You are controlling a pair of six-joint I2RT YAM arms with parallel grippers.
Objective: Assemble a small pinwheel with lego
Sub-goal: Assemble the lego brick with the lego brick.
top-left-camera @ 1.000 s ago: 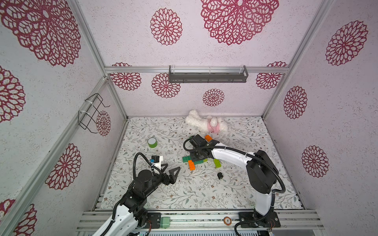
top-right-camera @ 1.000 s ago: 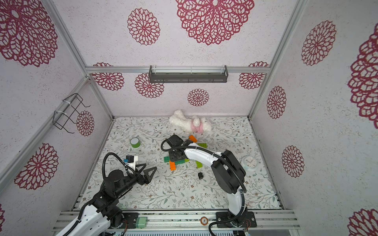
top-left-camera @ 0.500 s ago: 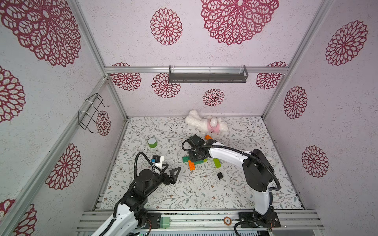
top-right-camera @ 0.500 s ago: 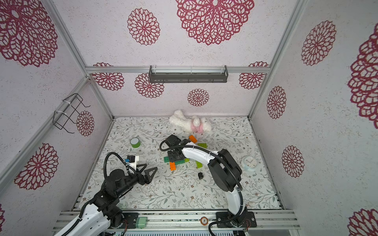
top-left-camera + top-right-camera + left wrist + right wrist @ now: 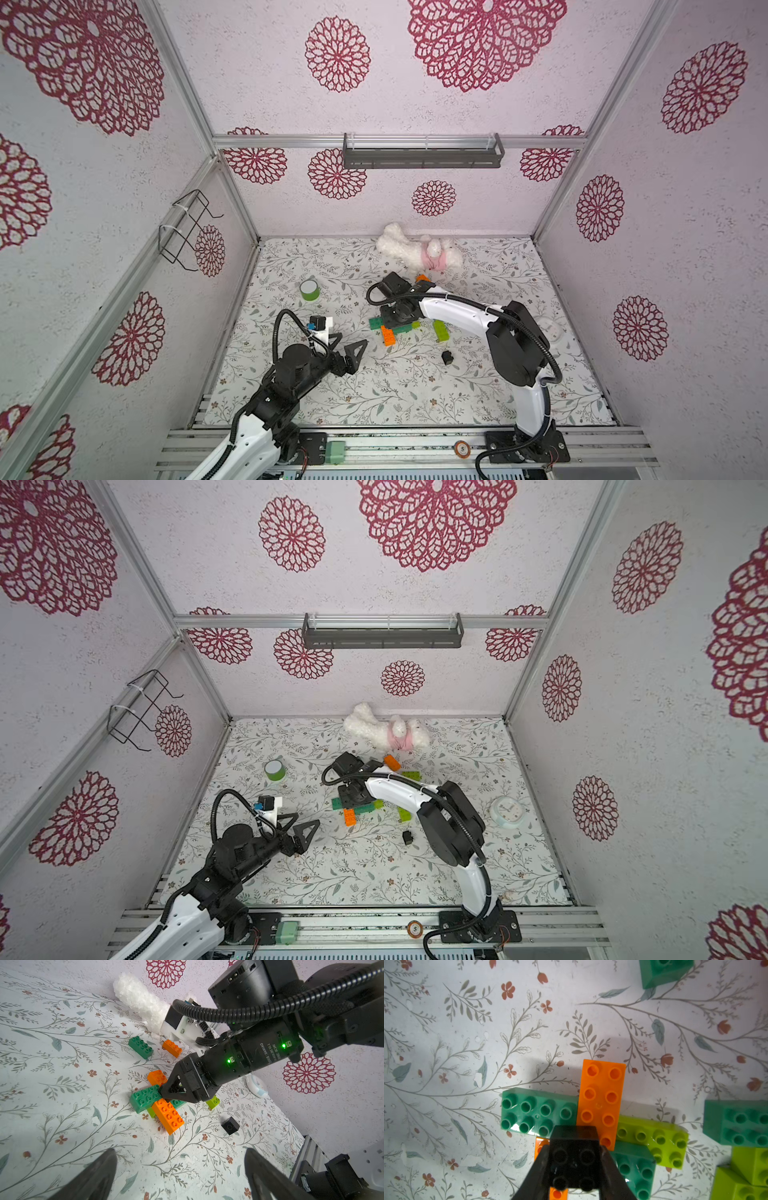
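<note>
A cross of lego lies mid-table: a dark green brick (image 5: pixel 537 1111), an orange brick (image 5: pixel 602 1097) and a lime brick (image 5: pixel 654 1138) meet at its centre, seen also as the cross (image 5: pixel 389 332). My right gripper (image 5: pixel 575 1167) is shut on a black square brick (image 5: pixel 575 1155), held right over the centre of that cross (image 5: pixel 145 1100). A second black brick (image 5: pixel 447 356) lies loose in front. My left gripper (image 5: pixel 179 1153) is open and empty, raised near the front left (image 5: pixel 349 345), pointing at the cross.
Loose bricks lie around: dark green (image 5: pixel 140 1047), orange (image 5: pixel 172 1048), lime (image 5: pixel 440 330). A green tape roll (image 5: pixel 309 289) stands at the left. A white plush toy (image 5: pixel 419 253) lies at the back wall, and a small white clock (image 5: pixel 507 811) sits at the right.
The right wrist has shifted slightly left over the cross with the black brick still in its jaws. The left arm has not moved.
</note>
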